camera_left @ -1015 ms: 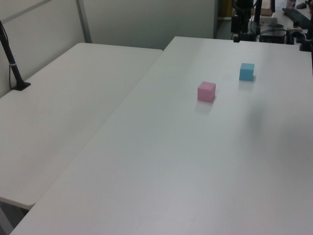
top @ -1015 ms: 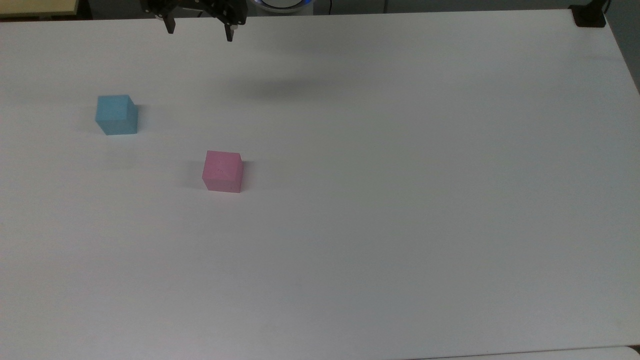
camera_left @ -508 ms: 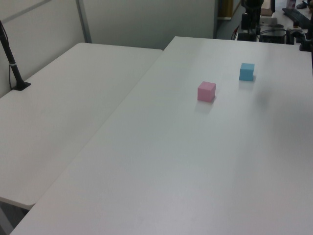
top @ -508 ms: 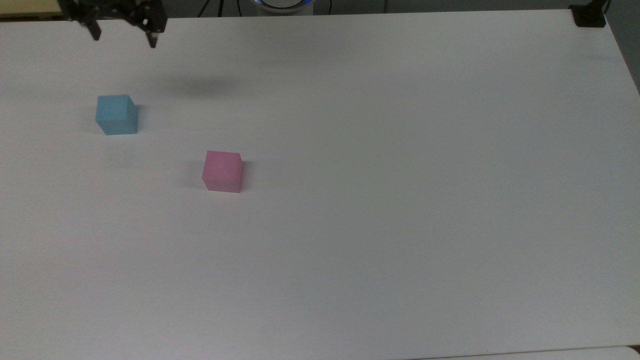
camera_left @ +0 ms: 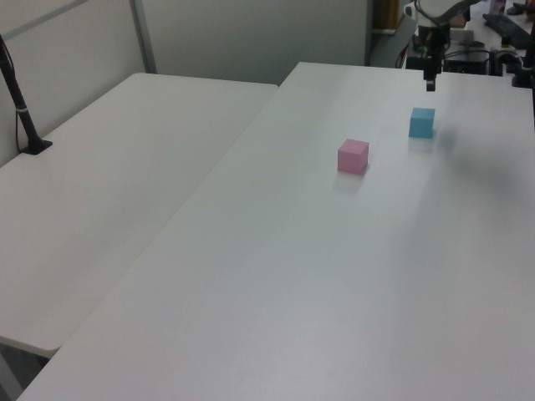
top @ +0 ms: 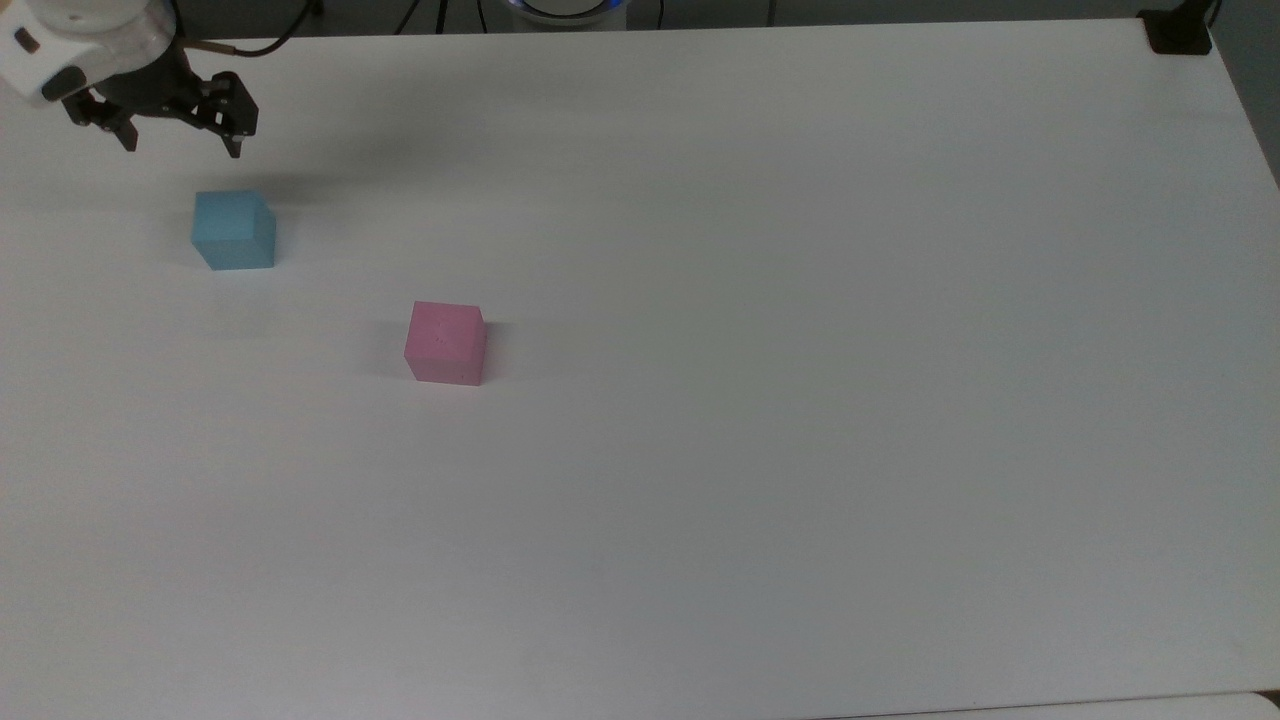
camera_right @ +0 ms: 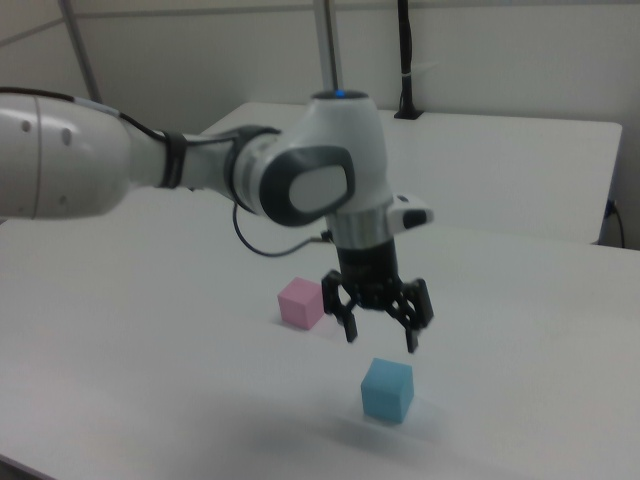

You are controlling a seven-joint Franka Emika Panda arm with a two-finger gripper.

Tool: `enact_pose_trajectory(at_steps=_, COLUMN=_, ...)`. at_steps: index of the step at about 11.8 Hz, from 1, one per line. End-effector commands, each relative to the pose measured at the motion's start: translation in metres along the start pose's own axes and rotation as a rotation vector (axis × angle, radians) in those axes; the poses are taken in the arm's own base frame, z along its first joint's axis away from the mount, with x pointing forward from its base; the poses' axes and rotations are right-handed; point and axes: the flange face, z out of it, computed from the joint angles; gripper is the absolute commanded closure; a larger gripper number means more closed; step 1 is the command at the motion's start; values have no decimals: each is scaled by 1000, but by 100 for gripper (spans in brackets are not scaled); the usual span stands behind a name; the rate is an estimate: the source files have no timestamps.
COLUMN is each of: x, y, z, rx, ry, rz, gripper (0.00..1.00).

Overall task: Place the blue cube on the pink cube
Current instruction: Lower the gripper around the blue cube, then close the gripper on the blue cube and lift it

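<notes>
Top view: you will find the gripper [top: 182,146] at the upper left, above the table [top: 760,420], with its two black fingers [top: 236,148] spread apart and nothing between them. The blue cube [top: 233,230] sits on the table just below the gripper in the top view, clear of the fingers. The pink cube [top: 446,343] stands on the table to the lower right of the blue cube, well apart from it.

Left view: look at the far end of the table [camera_left: 334,276]. The gripper [camera_left: 430,80] hangs above the blue cube [camera_left: 421,122] without touching it. The pink cube [camera_left: 353,156] rests nearer to the camera and toward the left view's left.

Right view: you see the arm [camera_right: 200,170] reaching in from the right view's left. The gripper [camera_right: 381,343] points downward, fingers apart and empty, directly above the blue cube [camera_right: 387,390] with a gap between them. The pink cube [camera_right: 302,303] stands behind, toward the right view's left, partly covered by one finger.
</notes>
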Motion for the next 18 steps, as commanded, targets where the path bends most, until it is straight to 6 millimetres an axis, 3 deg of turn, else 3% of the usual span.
enact_pose_trajectory(at_steps=1, x=1, y=-1, z=46, rx=-11, ry=-53, rz=-103, gripper=0)
enact_pose_trajectory(at_steps=4, x=12, y=-1, z=76, rx=-25, ry=-48, rz=-67, gripper=0)
enact_pose_trajectory(at_steps=8, x=17, y=-9, z=96, rx=-46, ry=-28, rz=-10, gripper=1)
enact_pose_trajectory(at_steps=9, x=20, y=-11, z=102, rx=-54, ry=-17, rz=19, gripper=14)
enact_pose_trajectory(at_steps=11, x=22, y=-15, z=103, rx=-54, ry=-16, rz=17, gripper=16)
enact_pose_trajectory(at_steps=14, x=21, y=-14, z=100, rx=-52, ry=-17, rz=18, gripper=1)
enact_pose_trajectory(at_steps=18, x=16, y=-9, z=90, rx=-38, ry=-26, rz=8, gripper=0)
